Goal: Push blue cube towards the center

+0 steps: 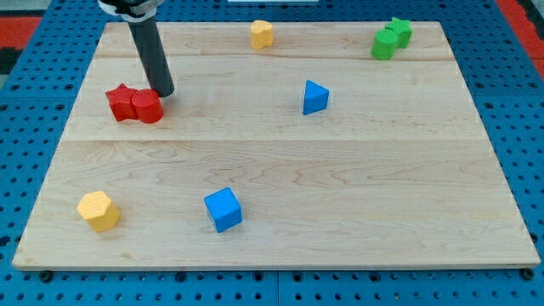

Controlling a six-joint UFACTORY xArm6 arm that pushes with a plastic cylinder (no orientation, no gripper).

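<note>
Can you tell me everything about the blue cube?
The blue cube is a small, bright blue block with smooth faces, maybe plastic. It sits flat on the wooden board, near the view's bottom, a bit left of the middle, turned slightly so a corner faces us. Nothing touches it. The yellow block lies to its left. My tip is far off by the red blocks.
</note>
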